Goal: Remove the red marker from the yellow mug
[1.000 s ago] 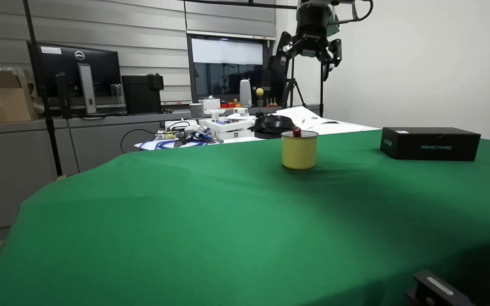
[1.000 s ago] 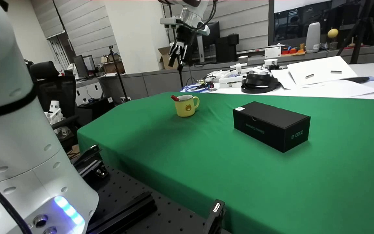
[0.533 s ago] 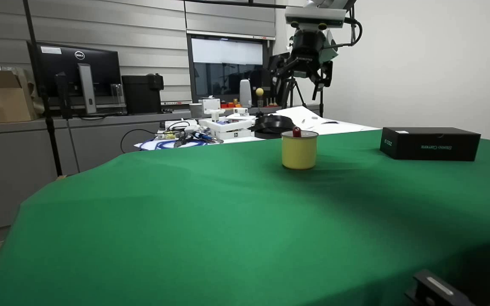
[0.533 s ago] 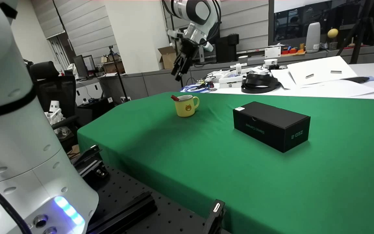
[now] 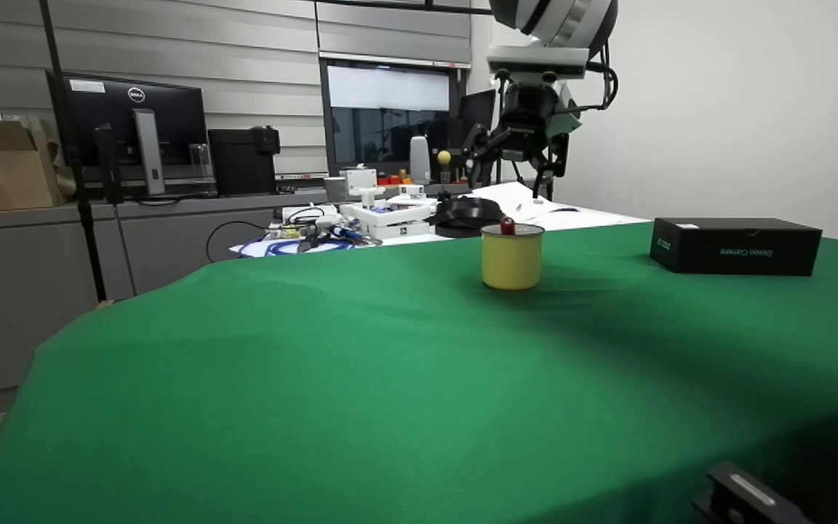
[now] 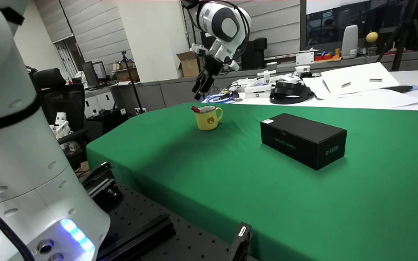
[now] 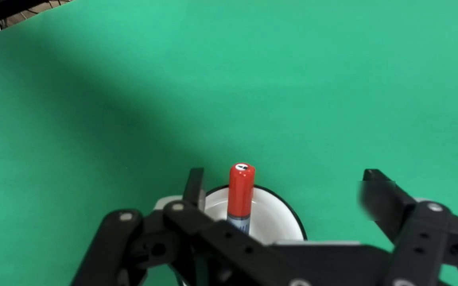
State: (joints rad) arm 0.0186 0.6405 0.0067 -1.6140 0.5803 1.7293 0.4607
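So, my gripper hung over the yellow mug, jaws wide apart and holding nothing. Beneath, the red marker stood tilted in the mug, its red end poking out — nearer one jaw than the other. Doing this well, I judged, meant centring on that end, sinking slowly so neither jaw nudged the mug, closing softly, then drawing out along the tilt. A black box sat well apart from the mug.
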